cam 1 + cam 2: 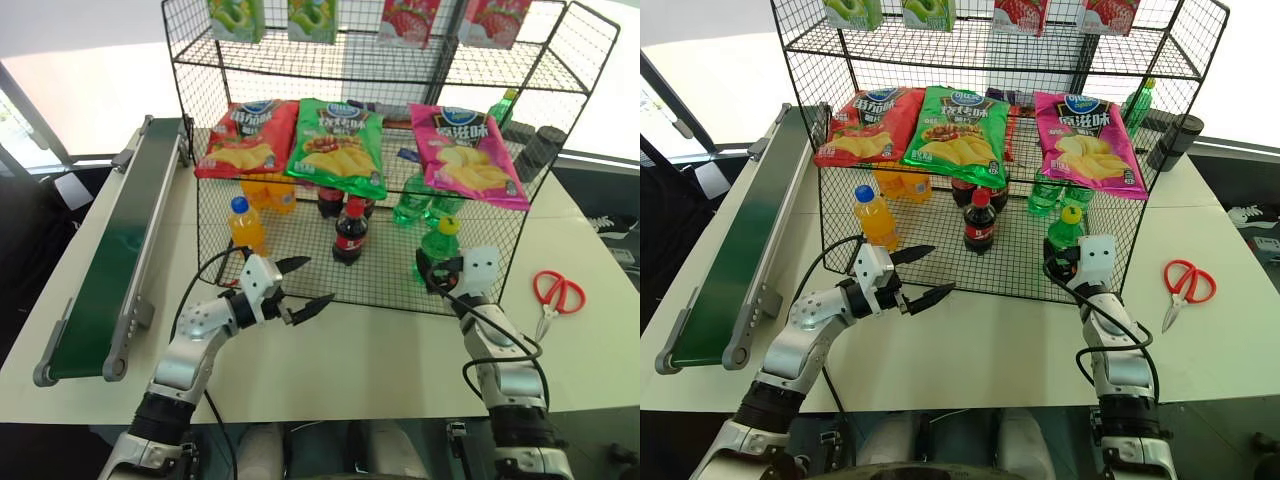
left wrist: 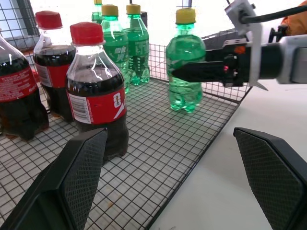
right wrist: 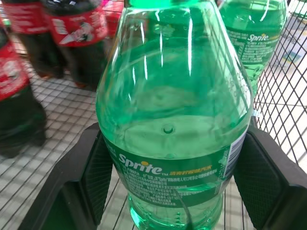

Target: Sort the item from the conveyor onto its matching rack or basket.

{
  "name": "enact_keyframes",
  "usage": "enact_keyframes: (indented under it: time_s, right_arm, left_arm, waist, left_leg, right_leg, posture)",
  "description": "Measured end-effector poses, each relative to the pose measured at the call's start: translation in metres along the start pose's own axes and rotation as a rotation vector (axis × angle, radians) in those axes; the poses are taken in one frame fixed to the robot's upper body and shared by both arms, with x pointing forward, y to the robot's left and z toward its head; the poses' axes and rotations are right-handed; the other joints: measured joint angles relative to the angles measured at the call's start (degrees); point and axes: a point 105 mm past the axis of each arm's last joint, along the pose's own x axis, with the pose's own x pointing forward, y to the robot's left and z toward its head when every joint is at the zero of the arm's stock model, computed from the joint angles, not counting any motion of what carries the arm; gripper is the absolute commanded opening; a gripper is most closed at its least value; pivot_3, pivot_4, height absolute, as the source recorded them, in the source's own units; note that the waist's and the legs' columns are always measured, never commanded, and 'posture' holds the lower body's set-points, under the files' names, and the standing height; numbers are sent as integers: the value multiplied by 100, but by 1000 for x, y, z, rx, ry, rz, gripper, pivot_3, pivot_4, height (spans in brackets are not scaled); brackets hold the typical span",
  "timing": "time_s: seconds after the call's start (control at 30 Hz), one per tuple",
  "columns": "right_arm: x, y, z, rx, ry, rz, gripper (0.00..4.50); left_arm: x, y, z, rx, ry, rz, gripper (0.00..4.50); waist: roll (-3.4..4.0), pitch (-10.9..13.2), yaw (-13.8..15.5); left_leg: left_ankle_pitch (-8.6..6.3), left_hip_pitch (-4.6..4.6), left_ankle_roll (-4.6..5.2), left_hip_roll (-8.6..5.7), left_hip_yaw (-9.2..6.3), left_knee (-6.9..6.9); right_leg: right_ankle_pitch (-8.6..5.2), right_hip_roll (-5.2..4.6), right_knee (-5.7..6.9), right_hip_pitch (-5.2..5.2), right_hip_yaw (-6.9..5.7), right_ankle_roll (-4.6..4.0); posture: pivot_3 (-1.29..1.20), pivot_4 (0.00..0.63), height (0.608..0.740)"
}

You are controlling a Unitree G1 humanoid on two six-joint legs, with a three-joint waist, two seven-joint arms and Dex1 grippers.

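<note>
While the right gripper (image 1: 436, 270) clamps the green bottle (image 2: 186, 62) inside the rack's basket (image 1: 300, 275), left gripper (image 1: 302, 285) hangs wide open w/ nothing in it.

The left claw (image 2: 180, 179) stands wide open over the basket's wire floor (image 2: 158, 158). A cola bottle (image 2: 96, 91) sits just beyond one finger; farther ahead, the right claw (image 2: 192, 72) grips a green bottle (image 2: 186, 60).

Mock shop set up in lab: wire display rack (image 1: 480, 75) stocked with crisp bags (image 1: 338, 143) (soda bottles below), conveyor (image 1: 110, 255) on white table (image 1: 380, 350).
</note>
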Motion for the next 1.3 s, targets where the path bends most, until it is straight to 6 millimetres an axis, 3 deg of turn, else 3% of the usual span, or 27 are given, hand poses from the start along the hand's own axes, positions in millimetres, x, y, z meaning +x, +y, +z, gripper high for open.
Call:
enact_keyframes:
  time_s: [0.13,0.23,0.4,0.57,0.83,1.07,1.2,1.3]
  right_arm:
    - [5,-3,-1,9,-6,-5,2987]
    - [6,-2,-1,28,-13,7,4471]
    - [4,0,1,20,-24,26,4471]
    - [-13,-2,4,-39,-37,21,4471]
    - [-63,4,17,-173,-11,99,4471]
    - [-105,20,38,-210,3,272,4471]
    - [-133,6,35,-214,74,306,4471]
    - [-143,-1,32,-207,107,314,4471]
  left_arm:
    - [1,-1,0,-1,2,-6,4488]
    - [2,-2,0,1,2,-9,4500]
    - [3,-2,0,7,5,-12,4500]
    - [5,-2,0,-4,6,-5,4500]
    - [-5,9,-7,-16,71,32,4500]
    - [-42,33,-16,10,191,111,4500]
    - [-72,44,-26,8,271,167,4500]
    - [-79,47,-27,14,282,185,4500]
  waist:
    - [1,-1,12]
    - [1,-1,9]
    - [3,-2,9]
    - [4,-3,19]
    - [9,-6,16]
    - [9,-6,25]
    - [3,-6,36]
    - [3,-5,32]
  left_leg:
    - [0,-1,0,2,0,0]
    - [0,0,0,4,0,0]
    - [0,1,0,7,0,0]
    - [0,1,0,8,0,0]
    - [0,12,0,7,-3,-1]
    - [-1,31,2,8,-2,-9]
    - [-1,39,2,9,-2,-10]
    - [-2,52,2,9,0,-11]
  right_leg:
    - [0,-1,0,0,0,0]
    - [0,-1,0,0,1,0]
    - [0,-1,1,2,1,0]
    - [0,-4,0,3,2,0]
    - [0,0,3,10,3,-1]
    - [-2,2,-3,27,5,-2]
    - [-3,-3,-6,35,4,-3]
    - [-5,-6,-5,46,6,-7]
  posture:
    - [0,150,740]
    - [0,150,740]
    - [0,150,740]
    - [0,150,740]
    - [0,150,740]
    - [0,150,740]
    - [0,150,740]
    - [0,150,740]
